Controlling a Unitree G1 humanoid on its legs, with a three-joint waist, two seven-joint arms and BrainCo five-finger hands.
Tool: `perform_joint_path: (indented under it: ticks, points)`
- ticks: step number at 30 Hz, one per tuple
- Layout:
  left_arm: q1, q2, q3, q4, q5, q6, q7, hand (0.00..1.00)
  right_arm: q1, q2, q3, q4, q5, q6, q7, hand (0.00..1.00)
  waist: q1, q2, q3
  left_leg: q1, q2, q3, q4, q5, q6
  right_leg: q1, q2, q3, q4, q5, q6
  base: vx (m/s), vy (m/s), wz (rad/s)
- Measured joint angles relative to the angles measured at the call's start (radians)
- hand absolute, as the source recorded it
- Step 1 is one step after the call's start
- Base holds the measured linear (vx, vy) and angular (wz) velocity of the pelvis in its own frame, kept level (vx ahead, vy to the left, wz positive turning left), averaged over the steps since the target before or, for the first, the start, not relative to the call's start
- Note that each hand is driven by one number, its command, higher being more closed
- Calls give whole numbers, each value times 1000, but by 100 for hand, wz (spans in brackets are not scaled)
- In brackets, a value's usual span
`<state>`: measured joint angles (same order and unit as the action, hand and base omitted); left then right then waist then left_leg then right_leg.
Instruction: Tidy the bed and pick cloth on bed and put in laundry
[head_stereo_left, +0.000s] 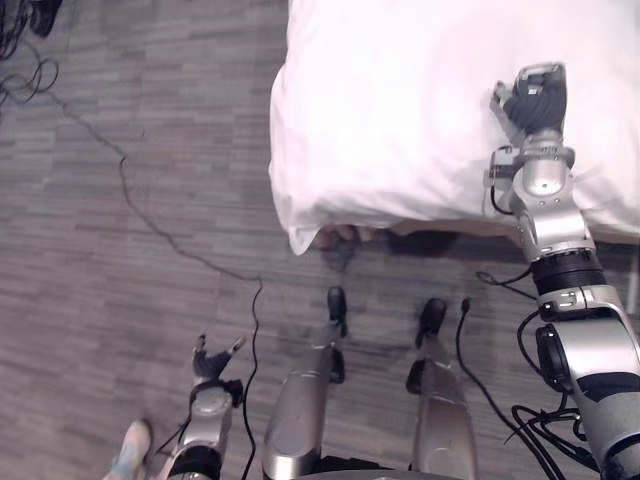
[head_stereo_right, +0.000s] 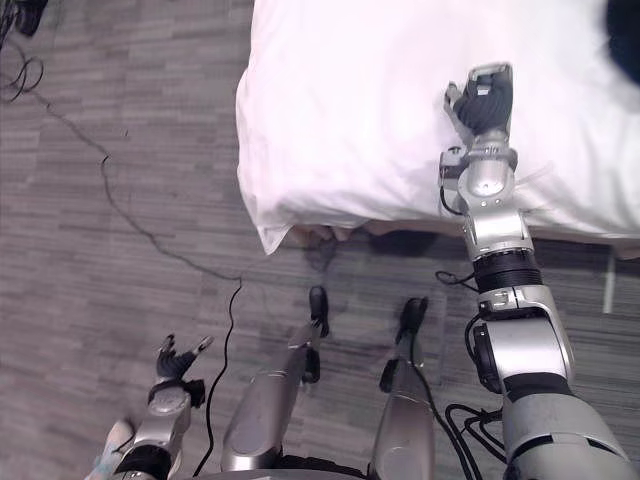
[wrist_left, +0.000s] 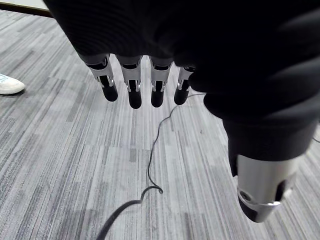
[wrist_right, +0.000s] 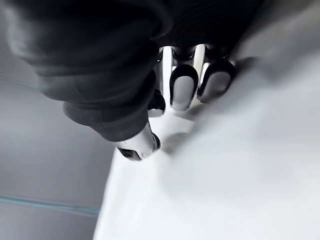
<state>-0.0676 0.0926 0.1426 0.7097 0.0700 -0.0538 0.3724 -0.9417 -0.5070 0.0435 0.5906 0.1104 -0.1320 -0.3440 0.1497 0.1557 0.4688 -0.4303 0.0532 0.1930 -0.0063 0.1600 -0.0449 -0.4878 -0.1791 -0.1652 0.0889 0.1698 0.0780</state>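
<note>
On the white duvet (head_stereo_left: 400, 100) the right robot hand (head_stereo_left: 535, 95) is curled, holding nothing — left robot hand (head_stereo_left: 211, 366) open over grey floor (head_stereo_left: 100, 320).

I am in a bedroom. A bed (head_stereo_left: 400, 110) made up in plain white reaches in from the upper right, one corner hanging over a grey plank-patterned floor (head_stereo_left: 120, 290). A person's pale shoe (wrist_left: 9, 85) rests on that floor.
</note>
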Motion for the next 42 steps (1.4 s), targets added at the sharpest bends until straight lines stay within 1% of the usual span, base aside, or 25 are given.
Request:
perform_joint_path:
  ticks: [4,6,7,8,9,10,11,13,14,16,18,19,21,22,23,24,27,30,32,33,34,36,38,41,42]
  points:
    - [-4,-20,-24,-42,-20,0,1,0,26,76,25,-47,63,-19,13,100,-25,0,0,9,1,14,-14,2,-2,-24,-12,5,48,-29,-2,-9,-1,-3]
    - [-20,-38,-26,-51,-20,0,6,0,67,116,112,-102,90,-20,34,100,-28,-1,0,32,11,34,-17,2,-3,-21,-5,16,68,-43,-10,25,-39,-25]
    - [-31,-49,-31,-52,-20,-1,8,0,96,150,198,-134,108,-24,68,100,-29,-1,0,51,19,45,-24,1,-4,-13,5,27,67,-46,-13,57,-88,-40]
    - [-39,-59,-47,-52,-19,-1,8,0,136,195,311,-169,156,-24,139,100,-33,-1,0,78,27,55,-36,2,-7,3,17,30,66,-50,-20,51,-76,-41]
    - [-41,-61,-59,-51,-19,-1,8,0,155,215,358,-181,184,-24,176,100,-36,-2,0,92,31,56,-42,1,-10,13,22,31,63,-52,-22,69,-84,-26]
    - [-42,-66,-87,-50,-19,-3,4,0,204,270,481,-179,266,-4,266,100,-50,-2,0,129,39,52,-60,6,-17,48,33,23,56,-61,-24,77,-70,0]
    - [-46,-71,-116,-50,-19,-3,-2,0,275,327,596,-169,363,38,349,100,-59,-2,0,168,50,41,-73,12,-25,95,43,2,44,-70,-28,122,-97,14]
    - [-54,-75,-139,-50,-18,-10,-3,0,385,385,707,-169,437,67,414,100,-61,-4,1,205,59,21,-83,15,-29,147,51,-21,38,-81,-35,115,-67,32]
    - [-60,-73,-139,-47,-18,-10,-4,0,461,442,774,-170,497,85,467,100,-59,-19,-5,232,67,8,-84,13,-33,185,58,-35,26,-85,-37,92,-37,28]
    - [-60,-65,-139,-30,-18,-10,-4,0,486,479,783,-189,546,86,495,100,-62,-37,-14,256,68,5,-85,9,-38,221,59,-46,14,-88,-36,62,-10,13]
    - [-35,-41,-138,11,-17,-7,-19,0,491,503,682,-273,601,64,502,100,-81,-91,-45,295,66,8,-86,-9,-51,269,61,-44,-11,-89,-30,35,24,-1]
    - [-26,-35,-138,16,-16,-5,-24,0,495,506,646,-293,610,55,498,100,-82,-103,-52,303,66,13,-86,-13,-53,276,62,-39,-18,-88,-28,28,27,-22]
    - [15,-26,-138,50,-9,3,-32,0,499,497,451,-365,641,5,481,100,-82,-148,-87,326,65,46,-86,-23,-52,294,69,-5,-51,-67,-21,31,20,-40]
    - [22,-27,-138,52,-9,5,-39,0,499,492,407,-377,649,-6,474,100,-82,-152,-89,328,64,53,-86,-24,-51,296,70,2,-56,-63,-20,15,11,-37]
    - [33,-31,-141,53,-8,7,-47,0,494,478,319,-399,669,-39,453,100,-84,-153,-90,328,61,59,-86,-24,-51,290,70,11,-61,-53,-20,-5,9,-28]
    - [40,-30,-141,56,-8,7,-48,0,487,459,249,-406,680,-66,429,100,-87,-151,-89,320,59,64,-86,-24,-50,279,68,26,-68,-42,-23,-6,14,-28]
    - [49,-25,-141,56,-8,6,-49,0,456,415,163,-406,696,-94,382,100,-106,-140,-83,289,59,80,-80,-22,-50,237,69,39,-62,-28,-25,-10,3,-20]
    - [18,-25,-153,56,-8,4,-49,0,359,332,76,-392,695,-118,324,100,-115,-93,-56,188,62,73,-12,-20,-46,145,61,45,-14,-22,-33,-53,-7,4]
    - [-30,-19,-162,78,-9,-4,-48,0,235,258,34,-279,679,-134,281,100,-108,-55,-37,75,69,57,63,-34,-37,52,62,37,31,-29,-33,-143,-49,17]
    - [-46,-16,-172,87,-10,-3,-48,0,209,240,31,-251,672,-135,272,100,-106,-49,-34,49,71,53,75,-34,-37,27,62,35,40,-29,-35,-201,-72,16]
    - [-78,-13,-190,101,-11,-2,-48,0,154,185,28,-178,658,-132,248,100,-94,-36,-28,-15,77,51,97,-36,-33,-39,63,37,67,-28,-38,-140,-52,9]
    - [-110,-26,-195,105,-12,-1,-48,0,142,145,6,-134,642,-133,230,100,-71,-28,-23,-70,88,53,121,-37,-33,-99,66,49,94,-28,-39,-165,-64,0]
    - [-111,-40,-191,92,-16,0,-46,0,132,139,6,-149,611,-132,229,100,-69,-28,-20,-89,98,60,141,-39,-31,-126,67,56,122,-37,-46,-112,-51,-7]
    - [-108,-59,-190,37,-19,1,-45,0,125,100,2,-101,542,-89,211,100,-56,-32,-19,-95,127,83,220,-73,-32,-126,76,62,160,-62,-52,-99,-67,-17]
    - [-107,-63,-190,13,-19,0,-45,0,153,90,-47,-90,510,-66,210,100,-56,-32,-18,-94,143,84,256,-93,-34,-108,84,59,163,-68,-52,-72,-52,-16]
